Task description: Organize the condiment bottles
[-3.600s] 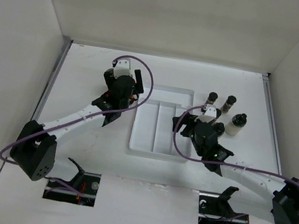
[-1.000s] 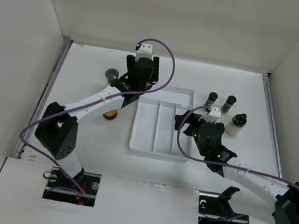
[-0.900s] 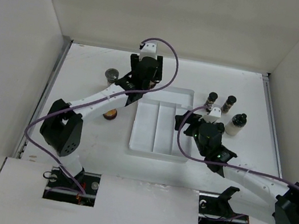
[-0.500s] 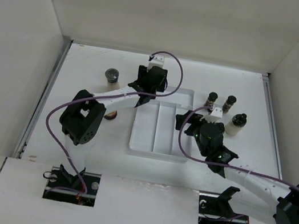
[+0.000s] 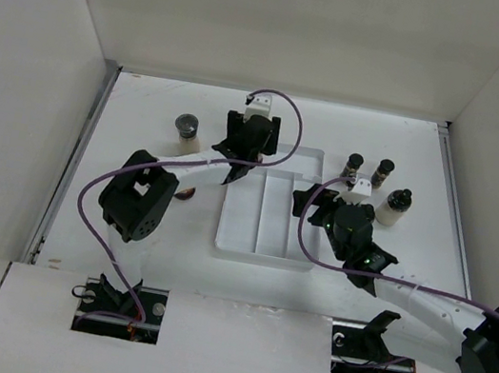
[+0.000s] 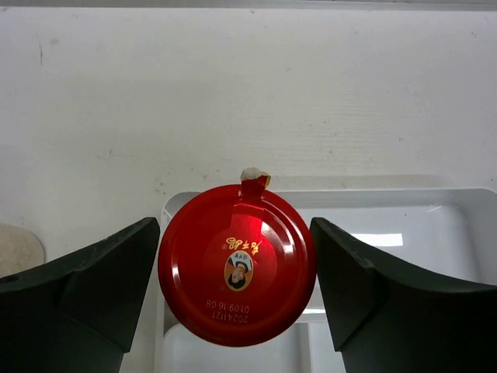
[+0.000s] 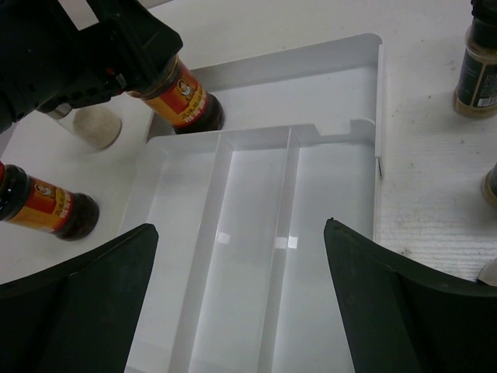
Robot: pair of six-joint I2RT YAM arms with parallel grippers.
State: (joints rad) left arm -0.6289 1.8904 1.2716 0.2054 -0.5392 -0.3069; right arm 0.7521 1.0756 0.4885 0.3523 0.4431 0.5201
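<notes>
My left gripper (image 5: 250,138) is opening around a red-capped bottle with amber contents (image 6: 237,264); the fingers (image 6: 93,280) are on both sides of the cap. The bottle (image 7: 182,101) stands upright with its base in the far-left corner of the white divided tray (image 5: 263,247). A second red-capped bottle (image 5: 185,193) stands on the table left of the tray. A pale bottle with a grey lid (image 5: 186,129) stands at the back left. Two slim dark bottles (image 5: 354,165) (image 5: 383,172) and a pale black-lidded bottle (image 5: 395,206) stand right of the tray. My right gripper (image 7: 239,227) is open and empty over the tray's long compartments.
The tray (image 7: 256,256) has one cross compartment at the back and long ones in front, with nothing in the long ones. White walls enclose the table on the left, back and right. One dark bottle (image 7: 475,74) stands just past the tray's right rim.
My left arm has swung right from the back left of the table, carrying the red-capped bottle to the tray's far-left corner and uncovering the grey-lidded bottle. The right arm has barely moved.
</notes>
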